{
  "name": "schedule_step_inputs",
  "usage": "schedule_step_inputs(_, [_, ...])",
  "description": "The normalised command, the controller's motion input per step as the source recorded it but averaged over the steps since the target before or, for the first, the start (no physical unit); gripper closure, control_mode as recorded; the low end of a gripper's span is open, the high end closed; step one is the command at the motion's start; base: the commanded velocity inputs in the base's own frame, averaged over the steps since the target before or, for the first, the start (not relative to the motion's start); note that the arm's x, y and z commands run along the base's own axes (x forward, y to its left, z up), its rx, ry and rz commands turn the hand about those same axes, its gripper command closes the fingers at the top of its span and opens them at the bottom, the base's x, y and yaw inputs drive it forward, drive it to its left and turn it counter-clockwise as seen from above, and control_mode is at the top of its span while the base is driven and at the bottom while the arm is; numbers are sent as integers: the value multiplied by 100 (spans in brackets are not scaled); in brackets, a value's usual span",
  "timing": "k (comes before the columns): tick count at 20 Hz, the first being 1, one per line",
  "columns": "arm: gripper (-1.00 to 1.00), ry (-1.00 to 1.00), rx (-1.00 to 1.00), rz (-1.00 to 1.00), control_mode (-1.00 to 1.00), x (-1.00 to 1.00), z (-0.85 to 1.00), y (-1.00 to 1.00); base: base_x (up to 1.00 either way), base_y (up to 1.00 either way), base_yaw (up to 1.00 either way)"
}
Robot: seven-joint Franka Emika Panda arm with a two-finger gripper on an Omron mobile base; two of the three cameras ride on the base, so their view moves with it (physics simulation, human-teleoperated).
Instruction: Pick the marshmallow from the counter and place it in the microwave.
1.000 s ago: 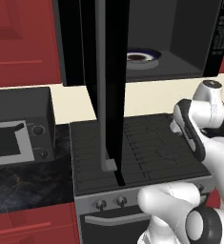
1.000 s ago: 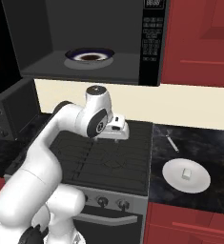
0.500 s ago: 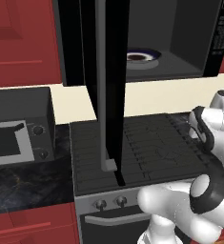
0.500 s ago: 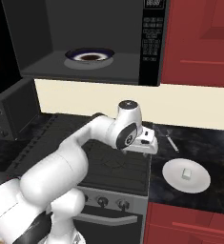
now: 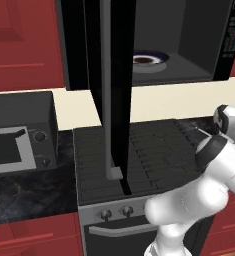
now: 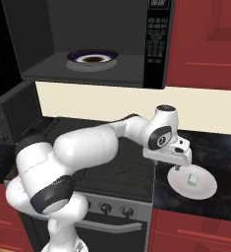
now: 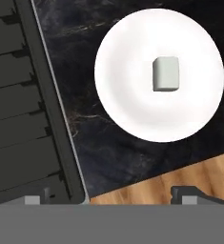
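Observation:
The marshmallow (image 7: 166, 74) is a small whitish block in the middle of a white plate (image 7: 127, 100) on the dark veined counter (image 7: 89, 138). In the right base view the marshmallow (image 6: 191, 178) and its plate (image 6: 205, 189) lie right of the stove. My gripper (image 6: 179, 165) hangs just above the plate's left edge, open and holding nothing; its fingertips (image 7: 35, 199) stand wide apart. The microwave (image 6: 156, 44) is up on the wall with its door (image 5: 116, 90) swung open. A blue-rimmed plate (image 6: 92, 57) sits in its dark cavity.
The ridged black stove (image 6: 122, 167) lies left of the white plate, its edge close to my gripper. A grey two-knob oven (image 5: 16, 145) stands on the counter far left. Red cabinets (image 6: 205, 39) flank the microwave. Wooden floor (image 7: 180, 178) shows past the counter's front edge.
My arm has swung to the right, from over the stove to above the white plate with the marshmallow. The gripper has come down closer to the counter.

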Motion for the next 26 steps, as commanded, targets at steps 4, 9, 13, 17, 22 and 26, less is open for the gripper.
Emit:
schedule_step_inputs(4, [-100, 2, 20, 0, -100, 0, -6, -100, 0, 0, 0])
schedule_step_inputs(9, [-100, -13, 10, 4, -100, 10, -35, -55, 0, 0, 0])
schedule_step_inputs(13, [-100, -12, 0, 7, -100, 39, -38, -15, 0, 0, 0])
schedule_step_inputs(17, [-100, -5, -3, 7, -100, 36, -38, 0, 0, 0, 0])
schedule_step_inputs(22, [-100, 3, -3, 7, -100, 18, -13, -11, 0, 0, 0])
schedule_step_inputs(26, [-100, 4, -7, 7, -100, 24, -12, 0, 0, 0, 0])
